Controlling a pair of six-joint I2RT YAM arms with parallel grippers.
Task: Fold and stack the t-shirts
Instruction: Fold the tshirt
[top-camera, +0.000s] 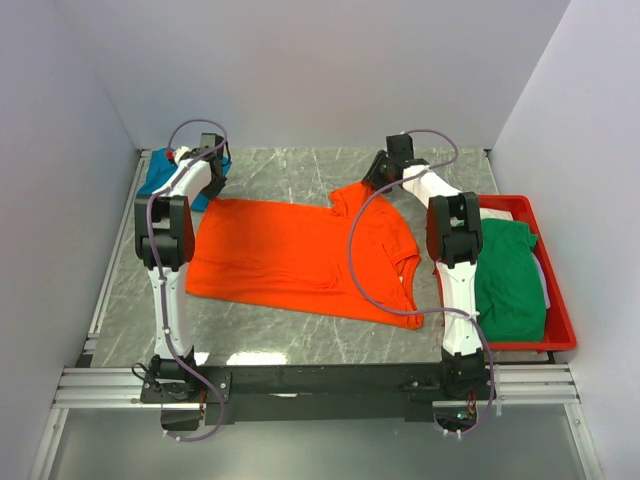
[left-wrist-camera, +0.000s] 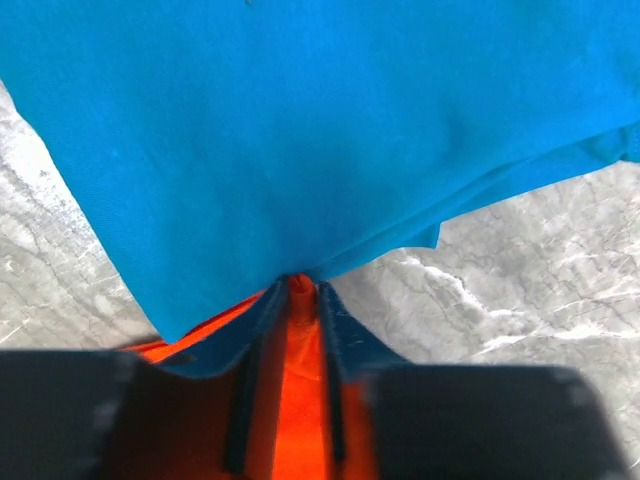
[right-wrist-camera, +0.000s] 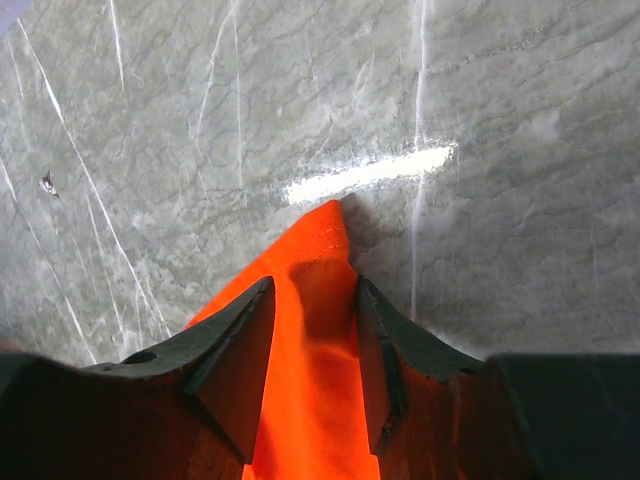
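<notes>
While being pinched (two corners), orange t-shirt (top-camera: 300, 255)

On the table (top-camera: 300, 175), 1 flat t-shirt (top-camera: 158, 176) lies behind-left of the spread t-shirt (top-camera: 285, 255); a tray (top-camera: 561, 331) holding 2 t-shirts (top-camera: 510, 285) lies to its right.

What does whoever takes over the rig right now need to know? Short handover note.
Left gripper: shut on the far left edge of the orange t-shirt, right beside the teal t-shirt.
Right gripper: closing on the orange t-shirt's far right part.
Orange t-shirt: spread mid-table, unfolded.
Teal t-shirt: far left corner; can't tell if it is folded.
Green t-shirt: loose in the red tray, on top of the white t-shirt.
Done: no stack visible.
Left: fold orange, green and white, then stack them all.
</notes>
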